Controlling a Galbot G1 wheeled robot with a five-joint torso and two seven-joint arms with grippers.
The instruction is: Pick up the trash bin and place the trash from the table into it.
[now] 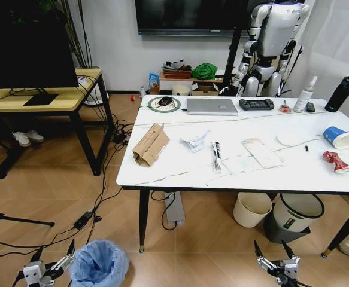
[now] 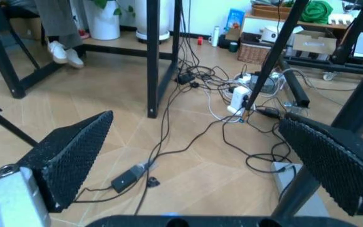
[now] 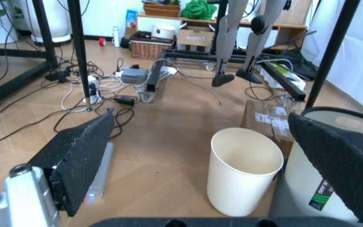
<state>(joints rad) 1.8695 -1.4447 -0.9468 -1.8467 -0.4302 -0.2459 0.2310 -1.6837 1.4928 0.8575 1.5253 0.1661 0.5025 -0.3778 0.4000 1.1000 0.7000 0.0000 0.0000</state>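
Beside the trash bin [image 1: 99,263] on the floor before the table [image 1: 180,176], your left gripper [image 1: 54,266] hung with jaws spread, right gripper [image 1: 276,259] likewise, and you did best to pinch its rim squarely, trash [image 1: 151,144] waiting above.

Head view: high, looking down across the table [image 1: 234,173]. Wrist views: low, near the floor, level beneath it; both wrist views share the far shelf [image 2: 307,21].
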